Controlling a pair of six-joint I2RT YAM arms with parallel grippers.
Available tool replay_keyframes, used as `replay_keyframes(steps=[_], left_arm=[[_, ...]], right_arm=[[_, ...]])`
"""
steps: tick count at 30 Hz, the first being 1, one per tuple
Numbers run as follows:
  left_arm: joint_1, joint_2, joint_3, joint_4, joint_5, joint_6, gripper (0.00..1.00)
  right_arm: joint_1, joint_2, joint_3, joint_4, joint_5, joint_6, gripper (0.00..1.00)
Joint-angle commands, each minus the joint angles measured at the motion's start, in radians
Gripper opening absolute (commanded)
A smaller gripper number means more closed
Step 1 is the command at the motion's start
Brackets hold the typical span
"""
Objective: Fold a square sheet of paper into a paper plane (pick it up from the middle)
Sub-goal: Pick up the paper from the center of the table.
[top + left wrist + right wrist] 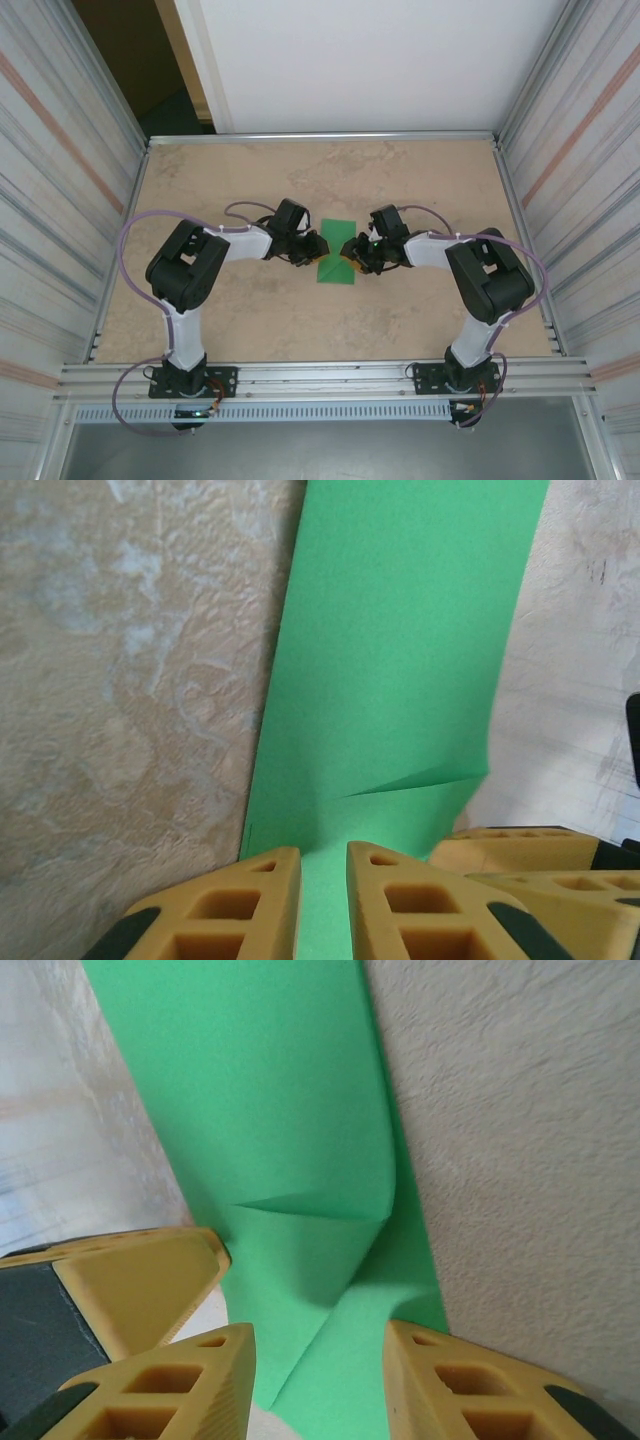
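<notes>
Reaching inward over the mottled beige, stone-patterned table point(420, 180) from bases on the near rail point(330, 378), with both arms bent at raised elbows and forearms angled toward each other, wrists almost meeting at centre. Flanking the square sheet of paper point(338, 232): left gripper point(316, 248) at its left edge, right gripper point(354, 254) at its right edge, tips near each other over the green. Lying at mid-table, partly folded, with one layer curling up and a short crease running across it in both wrist views. Left fingers point(250, 900) set close together, leaving a slim slit with green showing in it; impossible to tell whether pinching the paper. Right fingers point(440, 1390) spread well apart, over the sheet's right edge without clamping it. Boxing in the scene, ribbed metal walls point(60, 150) left and right, a white panel point(380, 70) behind, a dark opening point(130, 70) at upper left. Looping from each arm, purple cables point(135, 235).
</notes>
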Motion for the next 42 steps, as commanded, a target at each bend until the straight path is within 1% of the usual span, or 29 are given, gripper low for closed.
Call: replay_keyframes(steps=[1, 7, 15, 19, 26, 33, 37, 42], left_arm=[[0.008, 0.017, -0.028, -0.049, -0.029, -0.014, 0.21], [0.011, 0.018, -0.032, -0.048, -0.028, -0.015, 0.21], [0.012, 0.013, -0.037, -0.050, -0.025, -0.013, 0.21], [0.012, 0.015, -0.035, -0.048, -0.023, -0.013, 0.20], [0.012, 0.014, -0.036, -0.048, -0.022, -0.013, 0.20], [0.012, 0.014, -0.038, -0.043, -0.020, -0.017, 0.20], [0.012, 0.013, -0.038, -0.043, -0.020, -0.019, 0.20], [0.012, 0.014, -0.039, -0.042, -0.019, -0.018, 0.20]], right_arm=[[0.010, 0.026, 0.013, 0.013, -0.008, 0.023, 0.36], [0.011, 0.040, 0.007, 0.036, -0.013, 0.036, 0.32], [-0.007, -0.022, -0.004, 0.030, 0.012, 0.010, 0.29], [-0.010, -0.009, -0.004, 0.033, 0.010, 0.016, 0.26], [-0.015, 0.010, -0.007, 0.049, 0.013, 0.029, 0.26], [-0.019, 0.021, -0.016, 0.032, 0.038, 0.058, 0.28], [-0.030, 0.034, -0.024, 0.049, 0.029, 0.072, 0.29], [-0.031, 0.041, -0.028, 0.103, 0.005, 0.076, 0.24]])
